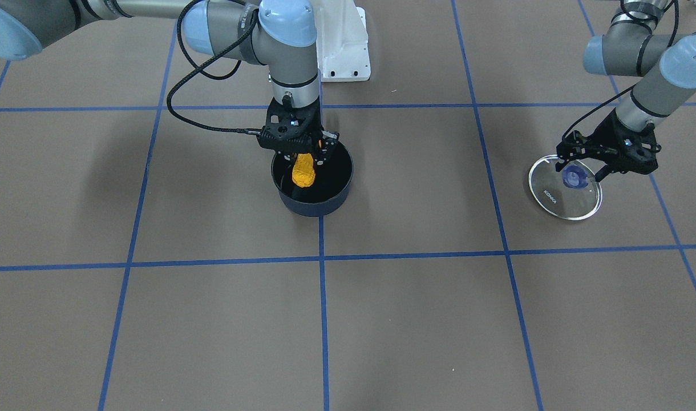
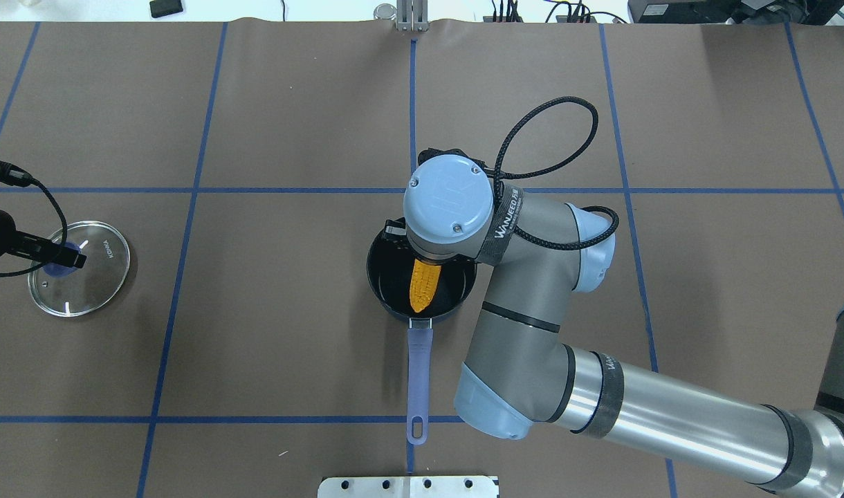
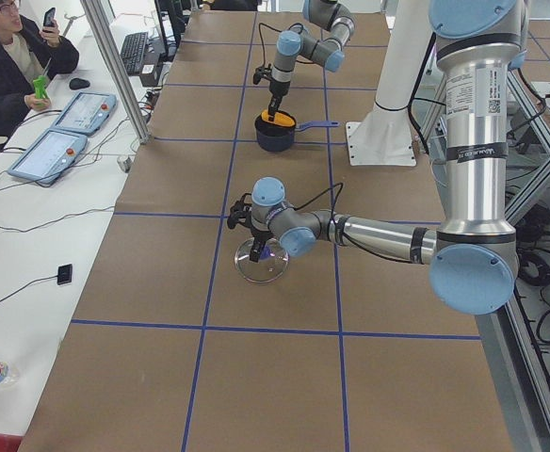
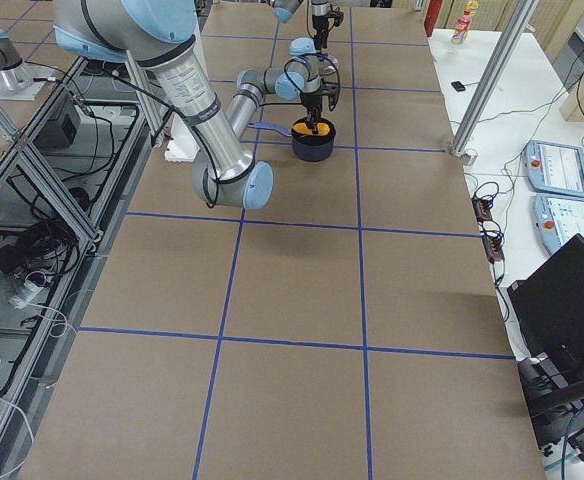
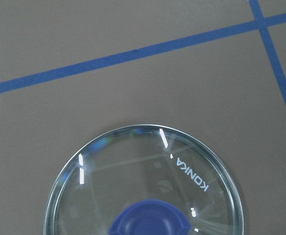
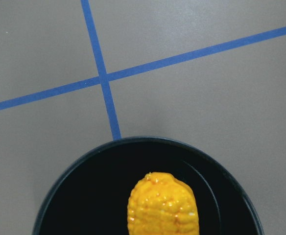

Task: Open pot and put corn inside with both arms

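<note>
The lid [image 1: 553, 197] lies off on the worktop [image 1: 439, 319]; our left gripper [image 1: 581, 172] does not hold it. Our right gripper [image 1: 309, 155] is releasing the corn [image 1: 303, 171] inside the pot [image 1: 319, 208].

overhead/front: steeply down | sides: lengthwise | wrists: close, downward | shared: pot [image 2: 389, 285]

Robotics lab: tape-gridded table [image 1: 211, 319], teach pendants [image 3: 47, 155], operator [image 3: 11, 56].

Counter [image 1: 211, 319]: brown, gridded with blue tape lines [image 1: 323, 319].
Glass lid [image 2: 93, 287]: round, marked KONKA, blue knob.
White base plate [image 1: 342, 45]: at the counter's edge.
Side bench: seated person [image 3: 11, 66] holding a phone, keyboard [image 3: 136, 52], two pendants [image 3: 77, 111].
</note>
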